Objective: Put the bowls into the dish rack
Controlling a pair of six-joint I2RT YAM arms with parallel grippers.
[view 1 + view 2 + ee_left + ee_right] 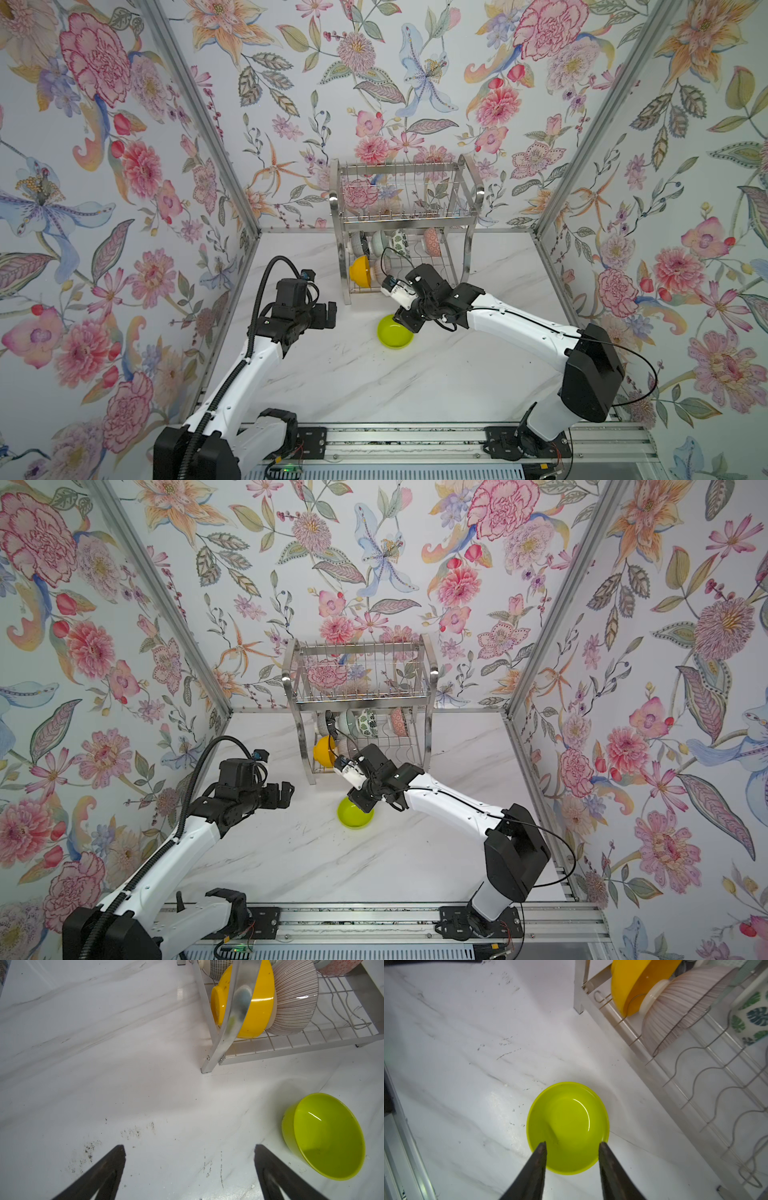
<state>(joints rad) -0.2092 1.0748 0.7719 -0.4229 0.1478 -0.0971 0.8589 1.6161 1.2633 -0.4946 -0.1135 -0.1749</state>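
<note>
Lime green bowl sitting upright mid-bench, just before the dish rack's front edge. Right gripper hovering over it, jaws parted, gripping nothing. Left gripper idling nearby, spread wide, empty. Risk: slick rim slipping the pinch, bowl skidding into the rack.

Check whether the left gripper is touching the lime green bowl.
Apart. The left wrist view shows bare table between the left gripper and the lime green bowl.
</note>
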